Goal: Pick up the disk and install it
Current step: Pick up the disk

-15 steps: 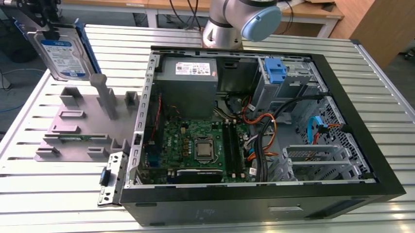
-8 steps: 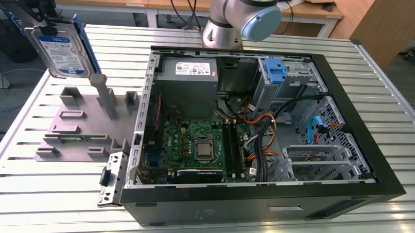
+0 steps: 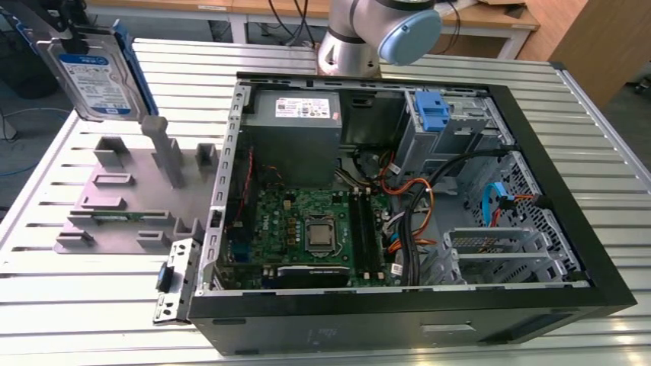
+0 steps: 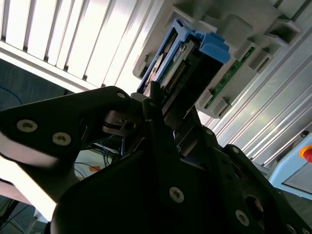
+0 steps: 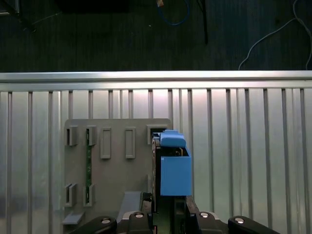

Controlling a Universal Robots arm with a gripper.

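a slatted metal table point(image 3: 81, 305) carries an open computer case point(image 3: 407, 324). inside it lies a green motherboard point(image 3: 295, 221), with a grey power-supply box point(image 3: 295, 114) behind it and a blue plastic bracket point(image 3: 434, 113) in the drive bay beside the box. black and orange cables point(image 3: 412, 202) cross the middle. at the exterior view's left of the case rests a grey holder plate point(image 3: 122, 200) with slots and upright posts. a thin green board point(image 5: 88, 165) stands in one slot.

Blue-framed disk point(image 5: 174, 170) end-on in the hand point(image 5: 170, 209), over a grey slotted fixture point(image 5: 112, 170) on the slatted table point(image 5: 243, 146)
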